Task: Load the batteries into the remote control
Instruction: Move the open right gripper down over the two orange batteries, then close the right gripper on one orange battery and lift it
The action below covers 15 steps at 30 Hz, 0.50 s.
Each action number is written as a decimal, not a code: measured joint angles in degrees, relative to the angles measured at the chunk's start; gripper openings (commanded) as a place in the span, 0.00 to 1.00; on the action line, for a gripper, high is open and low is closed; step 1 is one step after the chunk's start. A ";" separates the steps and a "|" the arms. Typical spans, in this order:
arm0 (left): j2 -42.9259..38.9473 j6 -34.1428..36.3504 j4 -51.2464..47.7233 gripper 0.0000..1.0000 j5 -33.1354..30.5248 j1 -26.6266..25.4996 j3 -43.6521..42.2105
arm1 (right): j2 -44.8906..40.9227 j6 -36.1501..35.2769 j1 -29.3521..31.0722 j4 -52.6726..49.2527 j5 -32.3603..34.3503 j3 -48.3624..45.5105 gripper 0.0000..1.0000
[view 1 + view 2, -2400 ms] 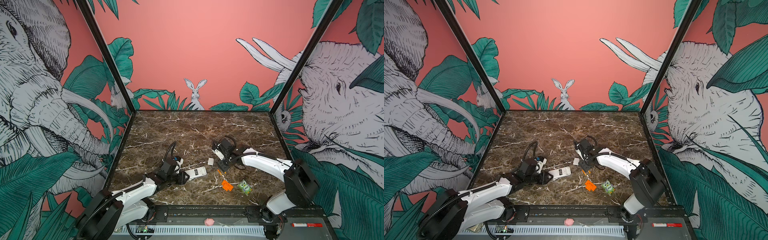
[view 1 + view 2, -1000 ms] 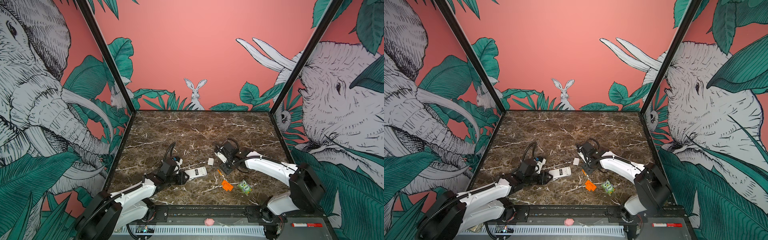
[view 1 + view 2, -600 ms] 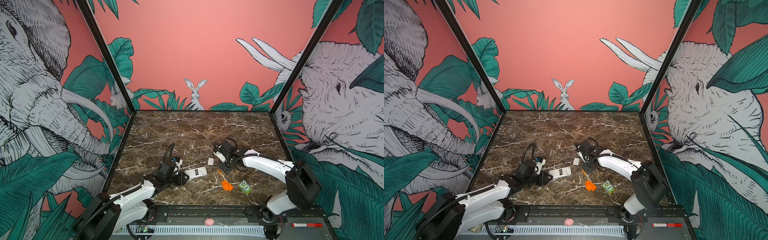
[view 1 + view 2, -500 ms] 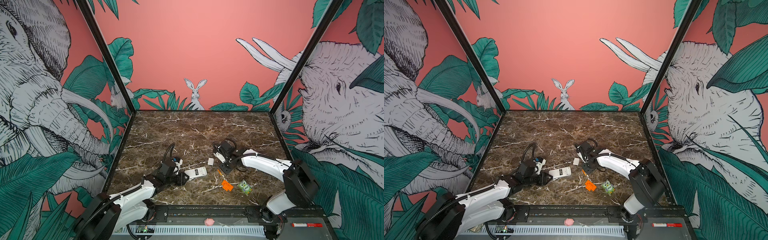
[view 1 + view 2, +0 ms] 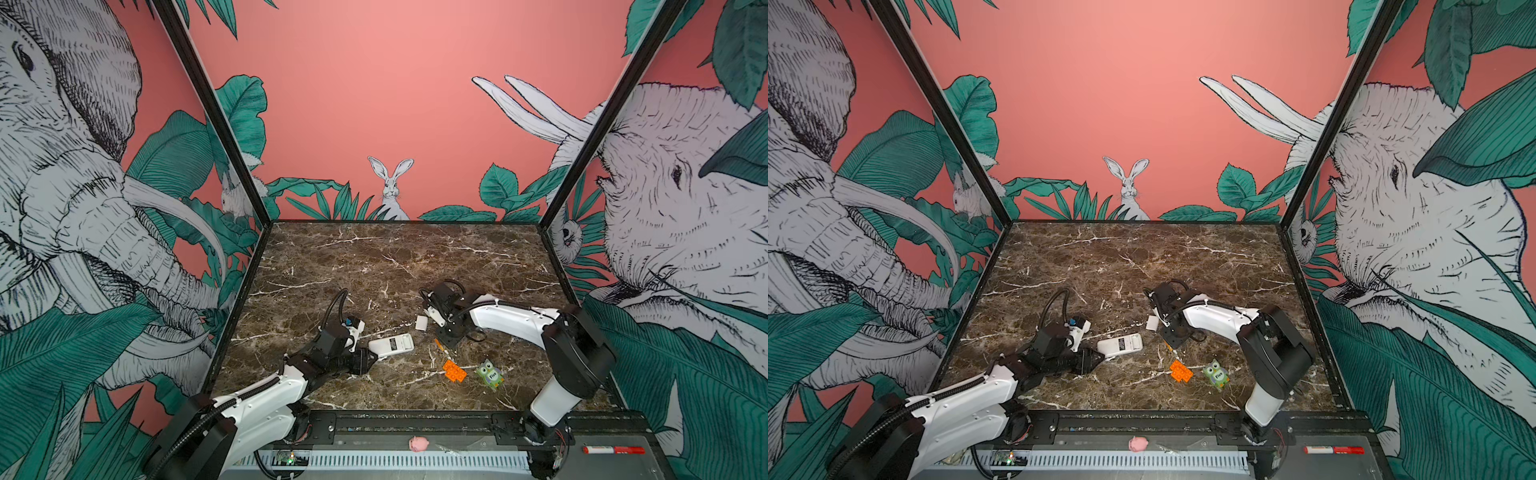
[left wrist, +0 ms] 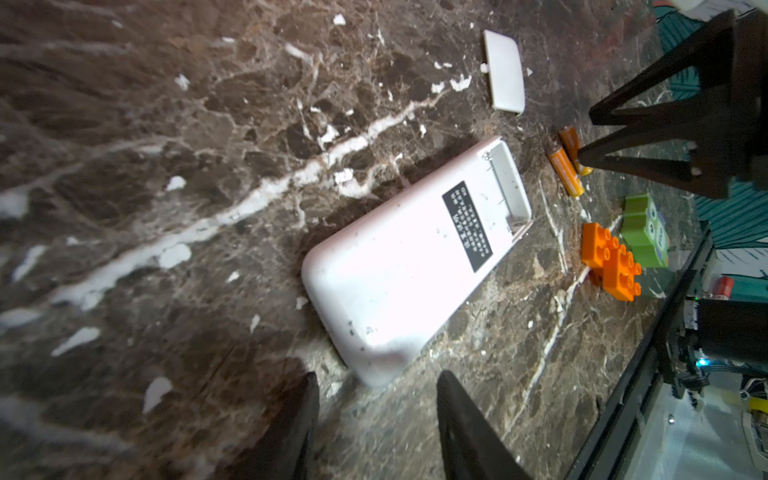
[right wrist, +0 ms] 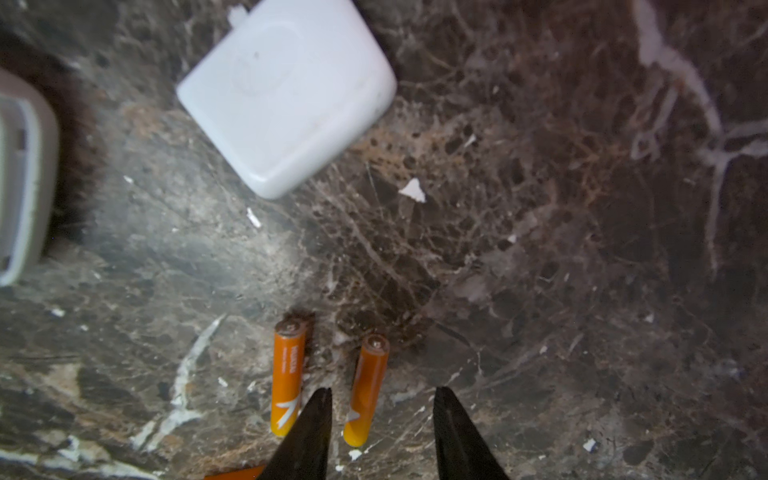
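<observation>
A small oblong white remote control (image 5: 390, 344) lies label side up near the front middle of the brown marble surface (image 5: 395, 257), its battery bay uncovered. The left tool (image 6: 376, 388) sits at the remote's rounded end, jaws apart, gripping nothing. Two thin orange batteries (image 7: 286, 376) lie side by side just right of the remote. The right tool (image 7: 380, 395) stands over them, jaws apart on either side of one battery, not clamping it. A loose white plastic cover (image 7: 286, 91) lies nearby.

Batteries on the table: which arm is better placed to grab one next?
Right. The right end effector, open, straddles one battery; the left end effector sits by the remote, away from both.
</observation>
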 measured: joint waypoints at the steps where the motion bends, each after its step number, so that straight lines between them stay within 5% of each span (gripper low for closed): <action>1: -0.02 0.07 0.00 0.48 0.04 0.00 -0.04 | 0.09 0.00 0.00 -0.04 0.04 0.04 0.37; 15: -1.29 0.13 -0.07 0.48 0.55 0.00 -0.76 | 2.56 0.42 0.00 -0.79 0.11 1.36 0.26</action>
